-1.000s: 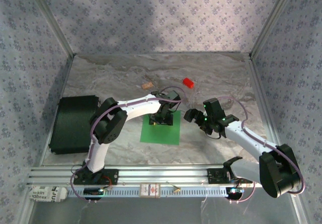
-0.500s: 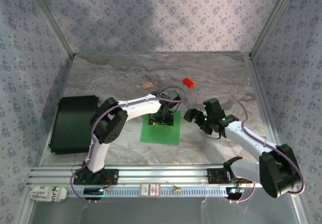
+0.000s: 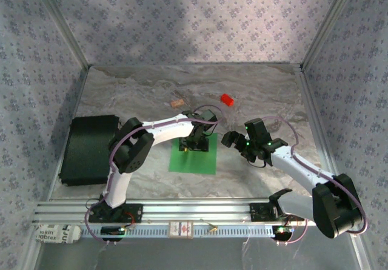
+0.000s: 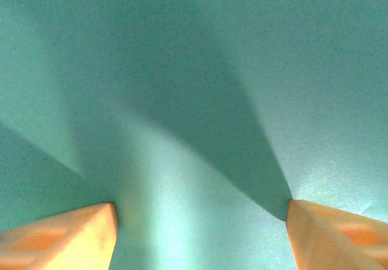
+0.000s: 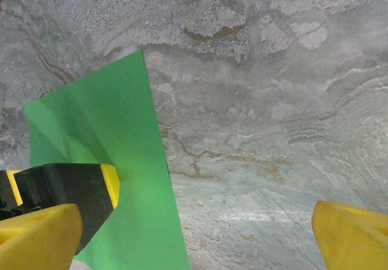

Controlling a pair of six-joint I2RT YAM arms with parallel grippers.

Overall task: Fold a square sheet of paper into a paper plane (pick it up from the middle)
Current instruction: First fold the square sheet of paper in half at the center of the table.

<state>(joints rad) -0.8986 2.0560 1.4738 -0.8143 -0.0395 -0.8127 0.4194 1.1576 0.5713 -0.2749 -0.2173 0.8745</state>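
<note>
Unfolded square sheet of paper (image 3: 193,161) lay flat; left hand (image 3: 195,143) open upon it, right hand (image 3: 234,140) wide open, both empty.

Item count, work area:

- Bright green square sheet of thin paper (image 3: 193,161): 1.
- Small red block (image 3: 227,99): 1.
- Tiny tan cork-like piece (image 3: 178,103): 1.
- Flat black rectangular pad (image 3: 88,148): 1.
- Grey marbled table (image 3: 260,88): 1.
- White-and-black robot arms: 2, the left arm (image 3: 163,124) and the right arm (image 3: 297,167).
- Two-finger grippers: 2, the left gripper (image 3: 195,144) and the right gripper (image 3: 233,140).
</note>
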